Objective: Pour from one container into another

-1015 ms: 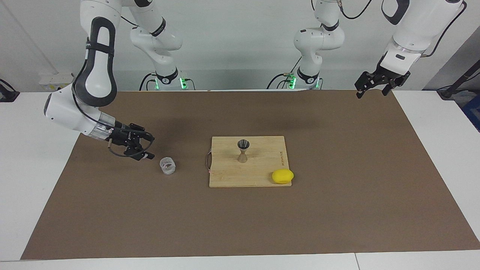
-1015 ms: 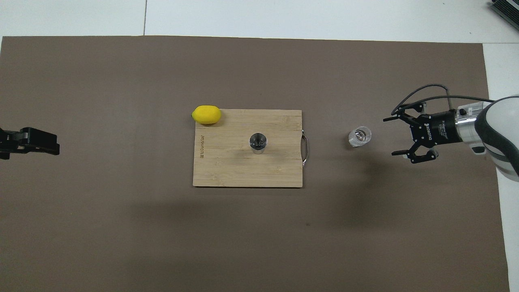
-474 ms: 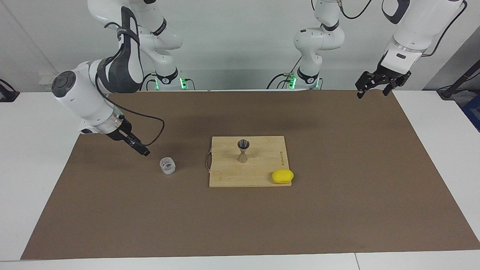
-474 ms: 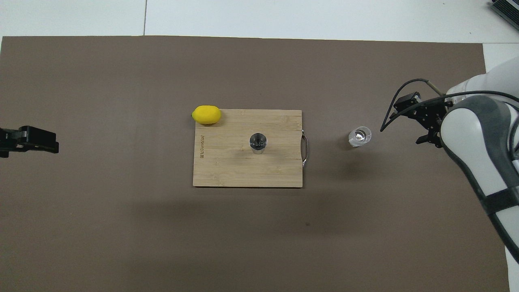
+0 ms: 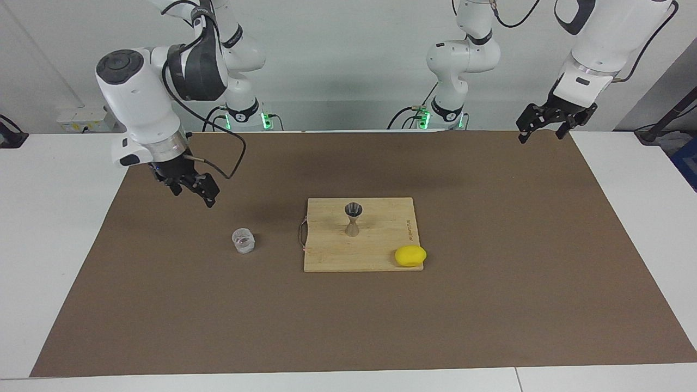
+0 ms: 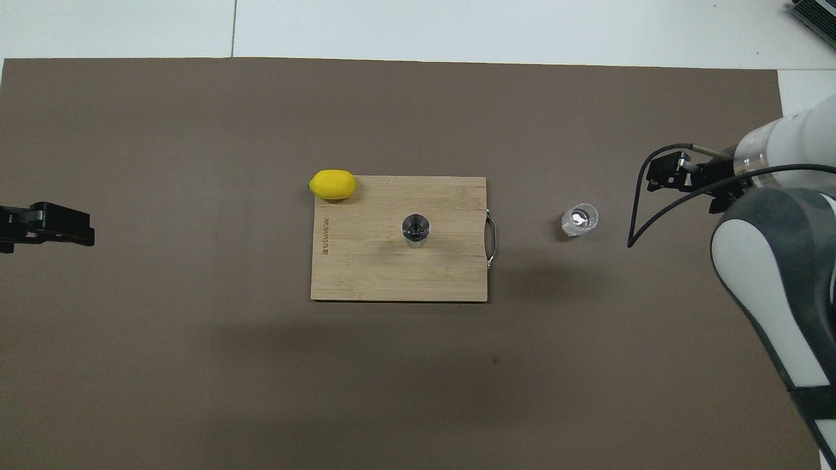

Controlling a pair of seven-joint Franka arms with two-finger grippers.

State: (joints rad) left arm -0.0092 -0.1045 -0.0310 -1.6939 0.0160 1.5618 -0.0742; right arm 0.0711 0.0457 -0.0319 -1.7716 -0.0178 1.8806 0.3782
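- The clear glass cup stands upright on the brown mat, toward the right arm's end of the table, well apart from the bamboo cutting board and touched by nothing.
- The steel jigger stands upright near the middle of the cutting board, its open cone facing up.
- A yellow lemon lies on the board's corner that is farther from the robots and toward the left arm's end, partly overhanging the edge.
- The board's metal handle is on the edge that faces the glass cup.
- The right gripper hangs in the air over bare mat near the glass cup, pointing straight down; its fingers stand apart and hold nothing.
- A black cable loops from the right wrist beside that gripper.
- The left arm waits; the left gripper hangs by the middle of the mat's edge at the left arm's end, fingers spread and empty.
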